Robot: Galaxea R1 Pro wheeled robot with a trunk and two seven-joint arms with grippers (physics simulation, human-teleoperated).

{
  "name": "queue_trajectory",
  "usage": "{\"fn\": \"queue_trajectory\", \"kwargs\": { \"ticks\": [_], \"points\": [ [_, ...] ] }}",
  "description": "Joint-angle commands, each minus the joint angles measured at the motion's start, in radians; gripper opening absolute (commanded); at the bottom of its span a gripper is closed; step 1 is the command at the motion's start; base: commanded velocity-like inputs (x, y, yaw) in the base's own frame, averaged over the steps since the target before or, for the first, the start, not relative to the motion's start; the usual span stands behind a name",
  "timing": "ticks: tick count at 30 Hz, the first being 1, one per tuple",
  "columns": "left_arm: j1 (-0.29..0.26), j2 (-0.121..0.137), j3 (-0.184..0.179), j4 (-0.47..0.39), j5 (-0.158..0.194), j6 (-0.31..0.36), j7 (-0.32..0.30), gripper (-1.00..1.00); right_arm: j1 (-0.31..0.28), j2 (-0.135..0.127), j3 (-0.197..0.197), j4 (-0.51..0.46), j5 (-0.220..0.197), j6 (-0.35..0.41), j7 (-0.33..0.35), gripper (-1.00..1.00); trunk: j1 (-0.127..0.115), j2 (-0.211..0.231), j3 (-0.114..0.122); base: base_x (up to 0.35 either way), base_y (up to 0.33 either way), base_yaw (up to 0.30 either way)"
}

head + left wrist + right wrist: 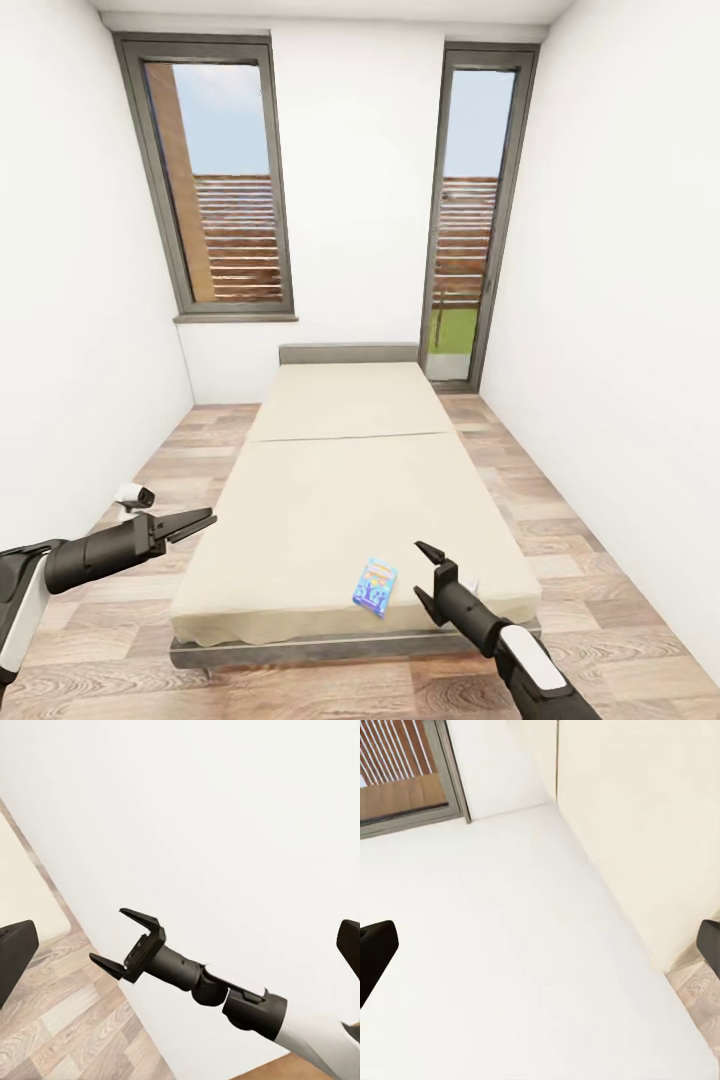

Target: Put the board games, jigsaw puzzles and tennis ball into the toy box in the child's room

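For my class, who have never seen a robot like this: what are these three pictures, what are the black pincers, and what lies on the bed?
This is a simulated two-armed wheeled robot. The large picture comes from its head camera, looking down the child's room at the bed. The other two come from cameras on its wrists. The black pincers are its grippers: the left gripper and the right gripper, whose jaws stand open. Both hold nothing. Near the bed's foot lies one small blue board game, close to the right gripper. The left wrist picture shows the right gripper against the white wall.
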Motion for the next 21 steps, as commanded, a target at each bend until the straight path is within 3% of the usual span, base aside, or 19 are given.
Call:
{"fn": "queue_trajectory", "kwargs": {
  "ticks": [1,12,21],
  "points": [
    [-0.001,0.001,0.001,0.0,0.002,0.011,-0.002,1.0,-0.001,0.003,-0.013,0.001,-0.007,0.024,-0.001,1.0,0.004,-0.009,-0.005,0.0,0.0,0.0],
    [0.001,-0.007,-0.008,-0.011,0.001,0.011,-0.003,1.0,0.0,0.019,-0.022,0.004,-0.011,0.05,-0.001,1.0,0.046,-0.086,-0.039,0.0,0.0,0.0],
    [0.001,-0.013,-0.064,-0.032,0.003,0.011,-0.004,1.0,0.0,0.024,-0.017,0.004,-0.007,0.049,-0.001,1.0,0.081,-0.149,-0.067,0.0,0.0,0.0]
  ]
}}
